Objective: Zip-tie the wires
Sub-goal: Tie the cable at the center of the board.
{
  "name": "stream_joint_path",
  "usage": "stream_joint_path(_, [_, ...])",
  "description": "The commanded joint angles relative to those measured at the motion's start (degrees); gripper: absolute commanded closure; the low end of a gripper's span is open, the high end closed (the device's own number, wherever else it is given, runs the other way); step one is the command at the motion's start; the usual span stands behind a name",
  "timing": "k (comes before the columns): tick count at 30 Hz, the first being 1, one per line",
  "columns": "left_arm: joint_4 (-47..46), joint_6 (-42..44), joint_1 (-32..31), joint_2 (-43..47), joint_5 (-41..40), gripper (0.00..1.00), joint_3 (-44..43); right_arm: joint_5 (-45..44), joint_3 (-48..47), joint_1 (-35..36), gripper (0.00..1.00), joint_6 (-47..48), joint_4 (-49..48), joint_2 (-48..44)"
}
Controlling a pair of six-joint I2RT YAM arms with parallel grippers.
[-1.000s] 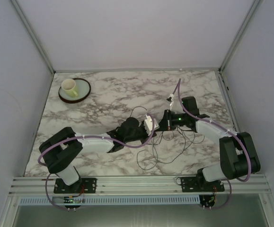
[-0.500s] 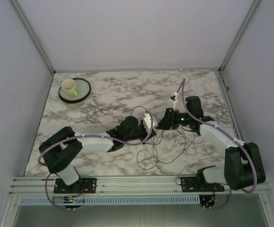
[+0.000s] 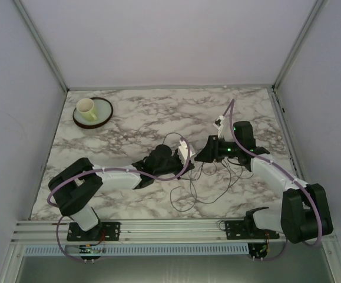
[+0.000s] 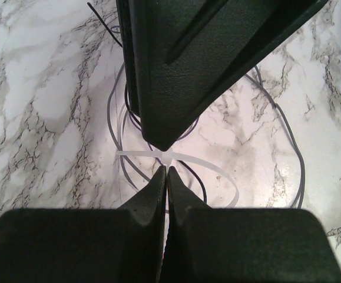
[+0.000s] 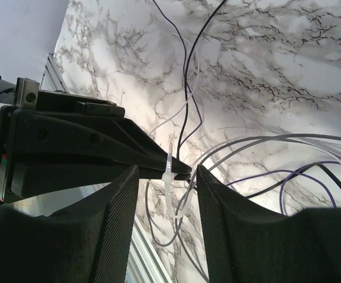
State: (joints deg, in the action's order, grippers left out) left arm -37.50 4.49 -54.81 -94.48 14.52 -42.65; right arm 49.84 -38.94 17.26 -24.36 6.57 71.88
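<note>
Wires (image 5: 187,82) lie in loose loops mid bench (image 3: 129,118), btwn the two arms. L gripper (image 4: 165,172) is clenched on a white zip tie (image 4: 138,154) by its head, tips low over the bench. The tie strap crosses the wire loops; can't tell if it goes round them. R gripper (image 5: 166,177) is released, fingers apart either side of L gripper tip and tie. Far L corner: pale cup (image 3: 86,107) on plate (image 3: 102,115), well apart from wires.
</note>
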Motion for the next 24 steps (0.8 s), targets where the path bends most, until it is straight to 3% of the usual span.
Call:
stream_joint_path(1, [-1.76, -0.1, 0.23, 0.44, 0.72, 1.0, -1.19, -0.17, -0.35, 1.04, 0.58, 0.99, 0.94, 0.27])
stream_joint_path(18, [-1.66, -0.09, 0.23, 0.33, 0.54, 1.0, -1.07, -0.98, -1.91, 3.45, 0.76, 2.04, 2.3, 3.37])
stream_joint_path(24, [-1.62, -0.1, 0.22, 0.27, 0.4, 1.0, -1.11, -0.72, -2.15, 3.66, 0.89, 2.21, 2.49, 3.45])
